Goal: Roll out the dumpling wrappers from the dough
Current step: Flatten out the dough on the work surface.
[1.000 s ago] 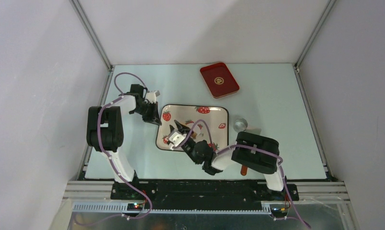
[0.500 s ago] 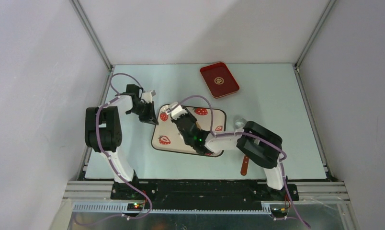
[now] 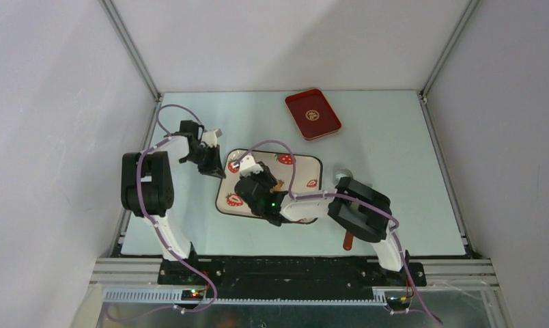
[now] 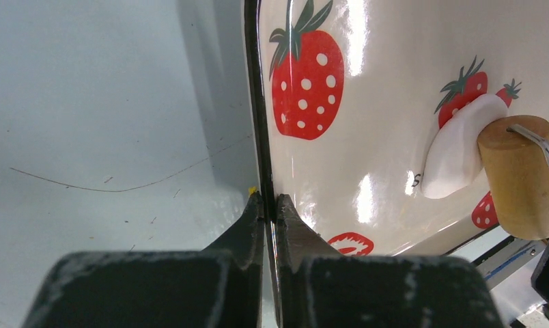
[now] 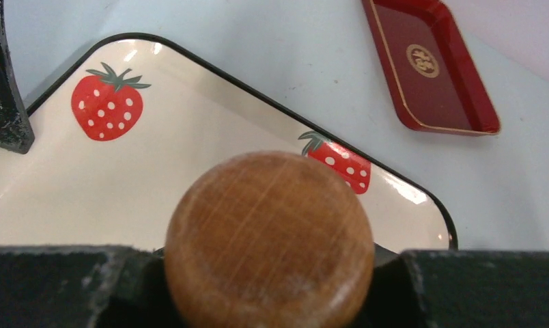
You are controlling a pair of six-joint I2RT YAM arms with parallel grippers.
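The left claw [image 4: 270, 208] is clenched on the near-left rim of the strawberry tray [image 4: 255, 102], one finger on each side of the black edge. This pinch most likely serves as a clamp: the glossy tray would otherwise slide on the bench [image 3: 395, 150] under a pushing load.

The right claw [image 5: 268, 287] grasps the wooden rolling pin [image 5: 268, 225] by its handle, with the round end face pointing toward the wrist. Holding it this way puts the length of the pin over the tray, so arm travel becomes rolling pressure.

The dough [image 4: 455, 147] lies on the tray surface, partly over a printed strawberry, touching the pin. It appears as a thick, elongated white pad, not yet a thin round wrapper; further passes are judged necessary.

The red tray [image 3: 313, 113] sits well apart at the far side of the bench, possibly reserved for finished wrappers.
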